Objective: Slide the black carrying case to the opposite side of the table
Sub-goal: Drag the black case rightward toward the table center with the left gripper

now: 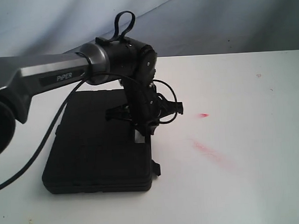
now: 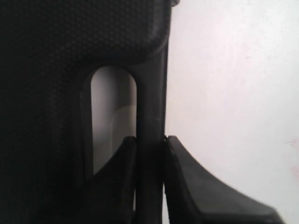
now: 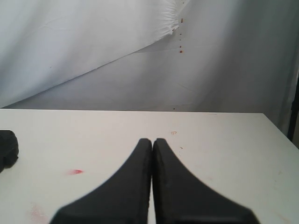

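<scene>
The black carrying case (image 1: 94, 144) lies flat on the left part of the white table (image 1: 240, 138). My left gripper (image 1: 142, 134) reaches down at the case's right edge. In the left wrist view it (image 2: 149, 144) is shut on the case's handle bar (image 2: 150, 102), one finger inside the handle slot and one outside. The textured case lid (image 2: 46, 70) fills that view's dark side. My right gripper (image 3: 152, 142) is shut on nothing, held over bare table. It does not show in the exterior view.
Red smears (image 1: 205, 149) and a red spot (image 1: 204, 115) mark the table right of the case. A grey-white cloth backdrop (image 3: 140, 56) hangs behind the table. The table's far edge (image 3: 275, 126) shows in the right wrist view. A black cable (image 1: 37, 156) loops over the case.
</scene>
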Action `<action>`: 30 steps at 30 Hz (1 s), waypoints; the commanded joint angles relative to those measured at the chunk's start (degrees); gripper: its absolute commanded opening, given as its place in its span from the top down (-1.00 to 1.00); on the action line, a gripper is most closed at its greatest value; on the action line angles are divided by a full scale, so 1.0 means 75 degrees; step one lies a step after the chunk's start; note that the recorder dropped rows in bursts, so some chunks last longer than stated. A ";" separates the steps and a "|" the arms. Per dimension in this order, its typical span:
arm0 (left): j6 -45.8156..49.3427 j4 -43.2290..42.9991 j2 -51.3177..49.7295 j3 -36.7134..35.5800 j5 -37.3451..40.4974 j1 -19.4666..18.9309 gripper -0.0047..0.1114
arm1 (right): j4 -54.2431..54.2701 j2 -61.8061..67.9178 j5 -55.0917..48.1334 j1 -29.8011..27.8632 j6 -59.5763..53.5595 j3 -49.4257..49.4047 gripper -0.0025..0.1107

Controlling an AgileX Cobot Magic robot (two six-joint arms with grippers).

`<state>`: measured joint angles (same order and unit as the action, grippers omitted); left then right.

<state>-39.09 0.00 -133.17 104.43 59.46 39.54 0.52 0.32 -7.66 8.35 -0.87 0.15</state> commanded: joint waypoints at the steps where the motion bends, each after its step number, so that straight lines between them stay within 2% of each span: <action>1: -0.0183 0.0332 -0.0422 0.0623 0.0138 0.0331 0.92 | 0.0023 -0.0043 0.0083 -0.0048 0.0003 -0.0020 0.96; 7: -0.0460 0.0349 -0.0659 0.1054 0.0275 0.0448 0.92 | 0.0023 -0.0043 0.0083 -0.0048 0.0003 -0.0020 0.96; 17: -0.0867 0.0725 -0.0676 0.1051 -0.0044 0.0502 0.92 | 0.0023 -0.0043 0.0083 -0.0048 0.0003 -0.0020 0.96; 30: -0.0944 0.0620 -0.0676 0.1051 -0.0144 0.0544 0.92 | 0.0023 -0.0043 0.0083 -0.0048 0.0003 -0.0020 0.96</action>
<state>-44.53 1.82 -137.45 112.16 59.93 42.73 0.52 0.32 -7.66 8.35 -0.87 0.15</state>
